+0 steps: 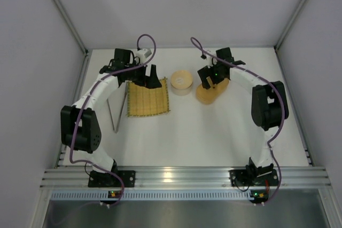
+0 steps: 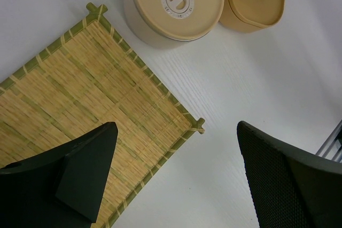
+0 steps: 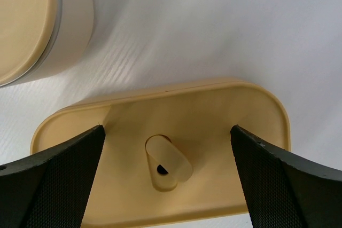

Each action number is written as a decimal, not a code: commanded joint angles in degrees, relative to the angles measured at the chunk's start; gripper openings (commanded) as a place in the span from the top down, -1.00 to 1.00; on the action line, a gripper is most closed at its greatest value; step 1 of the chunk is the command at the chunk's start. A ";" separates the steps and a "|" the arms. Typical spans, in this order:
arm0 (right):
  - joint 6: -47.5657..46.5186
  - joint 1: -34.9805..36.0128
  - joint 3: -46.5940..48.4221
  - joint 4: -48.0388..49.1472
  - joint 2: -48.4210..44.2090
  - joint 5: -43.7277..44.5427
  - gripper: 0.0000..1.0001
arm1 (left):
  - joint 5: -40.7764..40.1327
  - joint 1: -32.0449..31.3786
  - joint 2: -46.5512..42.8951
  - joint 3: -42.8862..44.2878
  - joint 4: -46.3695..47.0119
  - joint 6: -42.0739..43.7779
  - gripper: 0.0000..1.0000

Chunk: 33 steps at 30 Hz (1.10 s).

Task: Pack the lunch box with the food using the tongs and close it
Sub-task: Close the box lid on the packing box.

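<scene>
Toward the far edge of the desk [image 1: 214,132], the right hand [image 3: 166,132] hangs released over the lidded lunch box [image 3: 214,105]; a skewed pinch may shove it aside. The left hand [image 2: 176,126] is released too.

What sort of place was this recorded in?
Probably a lab test cell, not a kitchen: plain grey panel walls enclose a white table, and the left arm and right arm are bolted to an aluminium rail at its near edge.
</scene>
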 commanded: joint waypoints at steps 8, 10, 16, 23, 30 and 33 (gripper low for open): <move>-1.92 1.98 -8.01 -5.47 -1.16 -6.37 -0.99 | 0.37 0.26 -0.19 2.10 2.61 0.06 -0.96; -2.71 1.98 -8.27 -5.99 -1.25 -6.82 -0.99 | 1.34 0.26 -0.10 2.27 2.34 0.85 -0.97; -6.66 1.81 -7.74 -10.21 1.30 -9.09 -0.99 | 2.83 0.43 1.83 3.94 1.20 1.29 -0.96; -11.06 1.55 -8.53 -12.41 1.39 -11.12 -0.99 | 4.33 0.87 3.42 4.73 1.38 0.59 -0.96; -12.47 1.28 -8.80 -14.78 1.65 -12.62 -0.99 | 4.33 1.13 3.07 4.47 1.20 0.59 -0.96; -12.91 1.28 -9.06 -15.05 1.39 -12.88 -0.99 | 4.24 1.22 2.89 4.38 0.76 0.85 -0.96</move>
